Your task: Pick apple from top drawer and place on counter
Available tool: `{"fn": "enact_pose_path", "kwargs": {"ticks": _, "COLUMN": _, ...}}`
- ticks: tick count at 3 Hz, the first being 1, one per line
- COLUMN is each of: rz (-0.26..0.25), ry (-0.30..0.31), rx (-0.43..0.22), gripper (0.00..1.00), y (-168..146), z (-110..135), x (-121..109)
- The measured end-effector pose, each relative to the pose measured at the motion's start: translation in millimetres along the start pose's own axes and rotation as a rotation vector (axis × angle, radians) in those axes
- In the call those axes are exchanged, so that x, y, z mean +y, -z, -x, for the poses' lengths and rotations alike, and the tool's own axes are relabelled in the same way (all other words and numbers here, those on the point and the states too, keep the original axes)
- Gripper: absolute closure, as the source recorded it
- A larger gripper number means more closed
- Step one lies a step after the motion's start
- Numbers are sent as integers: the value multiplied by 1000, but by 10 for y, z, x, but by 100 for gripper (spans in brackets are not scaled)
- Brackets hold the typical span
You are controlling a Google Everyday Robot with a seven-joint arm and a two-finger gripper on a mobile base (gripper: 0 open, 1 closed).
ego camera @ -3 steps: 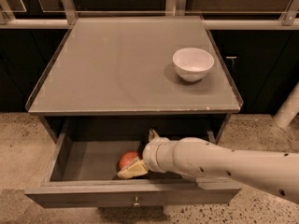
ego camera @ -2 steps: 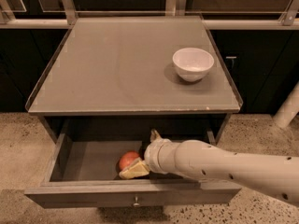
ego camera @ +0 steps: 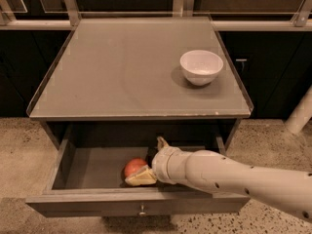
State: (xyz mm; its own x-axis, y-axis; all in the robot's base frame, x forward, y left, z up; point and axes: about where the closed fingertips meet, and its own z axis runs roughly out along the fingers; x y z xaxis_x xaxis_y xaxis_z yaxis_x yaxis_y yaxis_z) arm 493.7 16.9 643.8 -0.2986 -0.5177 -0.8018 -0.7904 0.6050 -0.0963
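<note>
The top drawer (ego camera: 87, 199) is pulled open below the counter (ego camera: 122, 67). The apple (ego camera: 134, 166), red-orange, lies on the drawer floor near the middle front. My gripper (ego camera: 145, 161) is down inside the drawer, right against the apple's right side. It is open: one pale finger (ego camera: 140, 178) lies in front of the apple, and the other finger (ego camera: 161, 142) points toward the drawer's back. My white arm (ego camera: 234, 177) reaches in from the right.
A white bowl (ego camera: 201, 66) stands on the right part of the counter. The drawer knob (ego camera: 142, 210) is at the front centre. Dark cabinets and a metal rail (ego camera: 146, 23) stand behind. Speckled floor (ego camera: 19, 140) lies on both sides.
</note>
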Motion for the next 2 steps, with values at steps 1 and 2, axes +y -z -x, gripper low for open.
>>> {"fn": "enact_pose_path", "kwargs": {"ticks": 1, "rz": 0, "ry": 0, "rx": 0, "gripper": 36, "y": 0, "z": 0, "x": 0}}
{"fn": "enact_pose_path", "kwargs": {"ticks": 2, "rz": 0, "ry": 0, "rx": 0, "gripper": 58, "y": 0, "z": 0, "x": 0}}
